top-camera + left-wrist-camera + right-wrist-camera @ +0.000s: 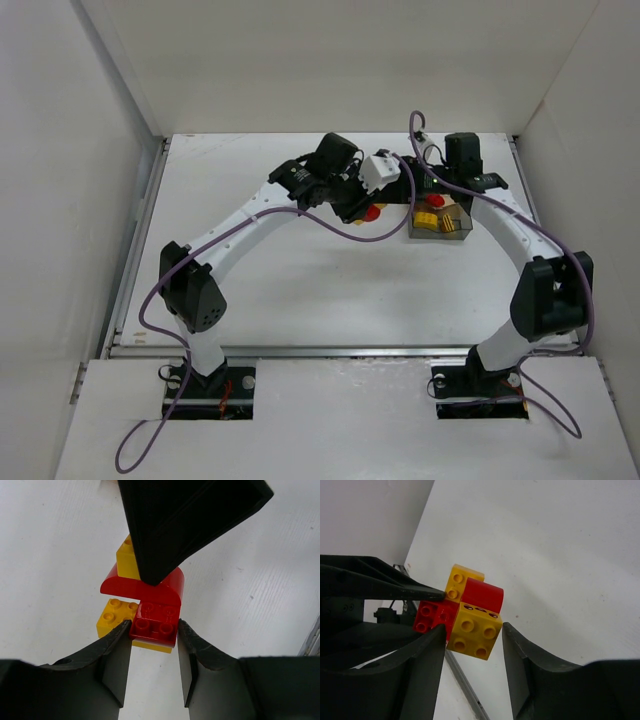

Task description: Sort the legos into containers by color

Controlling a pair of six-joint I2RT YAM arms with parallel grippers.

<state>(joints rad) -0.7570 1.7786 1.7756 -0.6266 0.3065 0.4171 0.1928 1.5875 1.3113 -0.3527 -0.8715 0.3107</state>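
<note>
**Two robot arms meet over a red-and-yellow brick clump on a white desk**

Seen from above, two white-and-black robot arms rise from the bottom of the frame and arch inward over a white desk (pixel 300 290). The left arm (pixel 245 215) is on the left and the right arm (pixel 515 235) on the right. Their tips meet in the upper centre. A red part of a clump of small red and yellow plastic lego bricks (pixel 372 211) shows beneath them. Near it, to the right, sits a small translucent plastic container (pixel 462 233). It holds yellow bricks (pixel 428 221) and something red at its upper edge.

In the left wrist view, the left gripper (pixel 154 630) fills the bottom of the frame. Its two dark fingers (pixel 117 652) press against both sides of a red studded brick (pixel 156 622) at lower centre, clamped on it. That brick joins a red curved brick (pixel 170 587) just above it. A yellow studded brick (pixel 114 617) sits at its left, and another yellow brick is higher up. A black wedge-shaped finger of the other arm (pixel 190 515) comes down from the top, with its tip over the curved brick.

In the right wrist view, the right gripper (pixel 472 632) is at the bottom of the frame. Its fingers (pixel 427 660) flank a yellow four-stud brick (pixel 474 630) at the centre of the clump. The finger on the left of the frame touches the clump. The other is at most a sliver away, so I cannot tell whether it grips.
</note>
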